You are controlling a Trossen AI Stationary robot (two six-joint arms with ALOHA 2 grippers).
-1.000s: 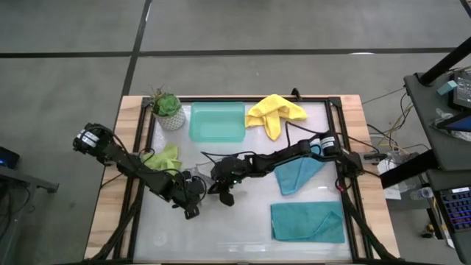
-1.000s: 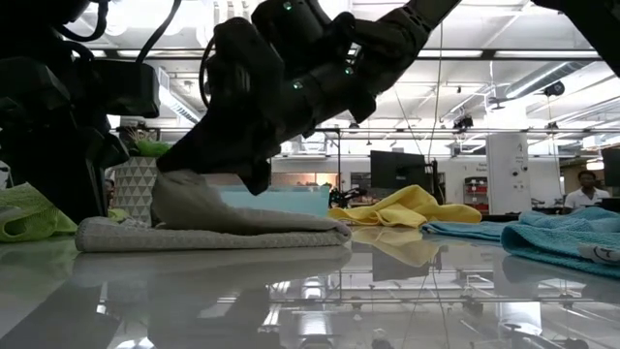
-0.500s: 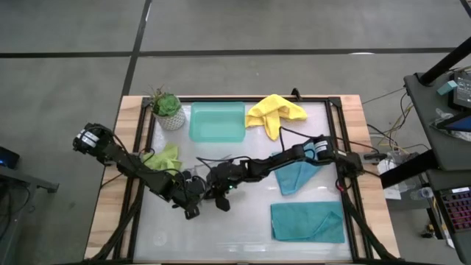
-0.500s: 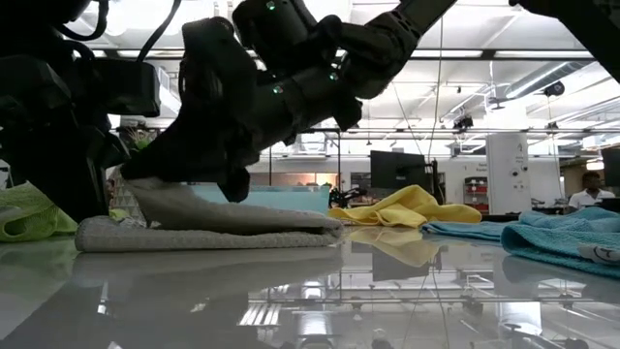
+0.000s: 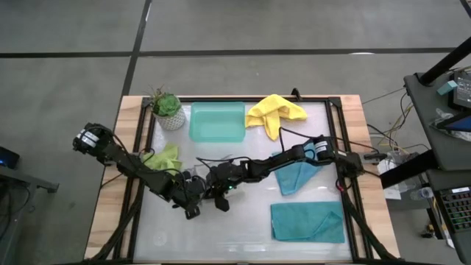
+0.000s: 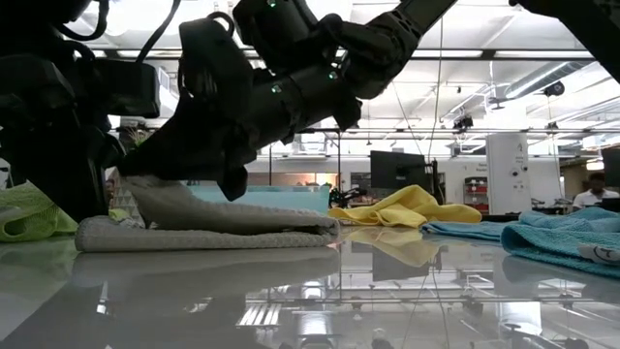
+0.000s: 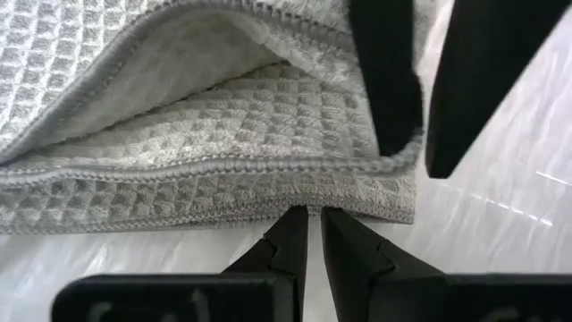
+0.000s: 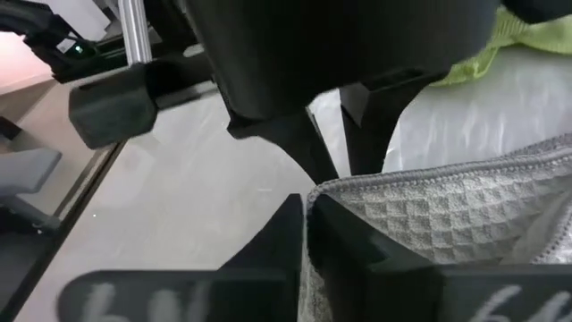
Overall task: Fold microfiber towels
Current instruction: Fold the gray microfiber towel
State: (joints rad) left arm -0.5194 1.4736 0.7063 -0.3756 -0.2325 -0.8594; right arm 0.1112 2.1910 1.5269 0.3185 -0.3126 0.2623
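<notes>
- While both arms meet over the grey microfiber towel (image 6: 208, 228) at about 7 o'clock on the counter (image 5: 243, 235), the work in hand appears to be a fold of that towel, its upper layer laid over the lower one.
- The left hand (image 7: 313, 234) sits at the towel's hem, fingers drawn nearly together with a thin gap; whether it pins the edge cannot be told. Judged purpose: to anchor the lower layer so it does not slide.
- The right hand (image 8: 308, 224) has its fingers almost closed on the folded-over edge of the grey towel, starting to release that flap.
- The remaining towels lie apart, presumably awaiting their turn: the lime green towel (image 5: 163, 157) at 9 o'clock, the yellow towel (image 5: 274, 112) at 1 o'clock, one teal towel (image 5: 296, 175) at 3 o'clock, and the other teal towel (image 5: 307, 222) lying flat at 5 o'clock.
- The mint-green tray (image 5: 217, 122) and the potted plant (image 5: 167, 109) stand at 11 to 12 o'clock, clear of the folding area.
</notes>
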